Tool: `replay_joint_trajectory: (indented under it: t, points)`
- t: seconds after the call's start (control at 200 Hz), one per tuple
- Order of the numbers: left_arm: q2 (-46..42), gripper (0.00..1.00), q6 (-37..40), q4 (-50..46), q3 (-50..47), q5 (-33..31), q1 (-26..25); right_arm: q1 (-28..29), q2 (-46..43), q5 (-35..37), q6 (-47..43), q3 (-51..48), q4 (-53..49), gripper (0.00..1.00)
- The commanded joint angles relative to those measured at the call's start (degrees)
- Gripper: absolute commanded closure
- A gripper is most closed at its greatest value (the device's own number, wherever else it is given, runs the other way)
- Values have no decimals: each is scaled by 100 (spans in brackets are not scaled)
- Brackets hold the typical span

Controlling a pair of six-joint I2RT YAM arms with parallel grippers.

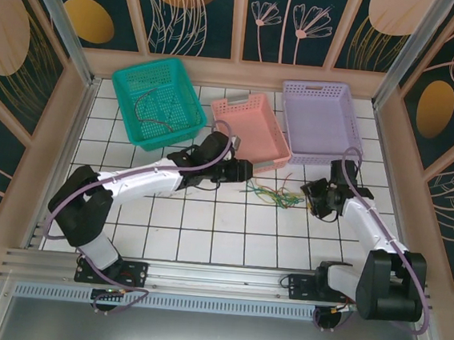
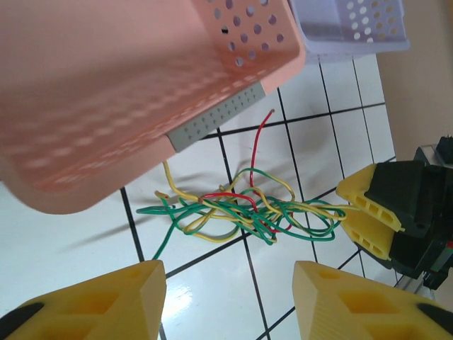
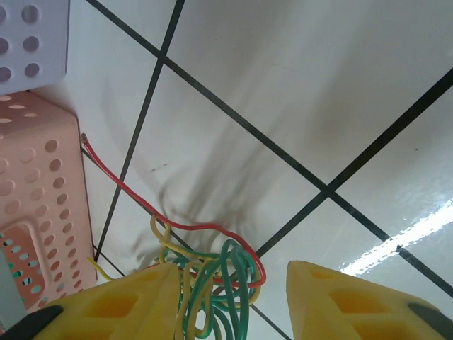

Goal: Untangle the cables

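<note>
Right wrist: cables [image 3: 205, 283] lie within the half-open right hand [image 3: 233, 287].

White-and-black arms [image 1: 141, 179], lilac cables [image 1: 48, 219], yellow jaws

Three baskets are counted across the upper frame: teal basket [image 1: 146, 66], pink basket [image 1: 251, 132], lilac basket [image 1: 321, 123]. One bunch of cables [image 1: 273, 195] is seen mid-frame, and two grippers: left gripper [image 1: 244, 172], right gripper [image 1: 313, 194].

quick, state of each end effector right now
Left end effector: open, holding nothing.
Right end effector: open, tangled green, yellow and red thin wires between its fingers, not clamped.
</note>
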Motion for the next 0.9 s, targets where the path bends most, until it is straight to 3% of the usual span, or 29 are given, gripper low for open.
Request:
replay_joint_trajectory:
  t: [0.0, 0.12, 0.425, 0.606, 0.896]
  points:
    - [216, 49, 85, 175, 200, -69, -167, -45, -251, -157, 174, -16, 19, 56]
    - [348, 49, 239, 133, 263, -107, -378, -117, -459, -201, 460, -189, -276, 56]
    - [466, 51, 630, 476, 195, -119, -833, -964, -644, -1141, 1879, -902, 774, 56]
    - [748, 47, 682, 589, 243, -140, -988, -933, -398, -1491, 2379, -857, 1216, 57]
    - [978, 41, 262, 985, 459, -184, -997, -728, -567, -1797, 3129, -1338, 1640, 66]
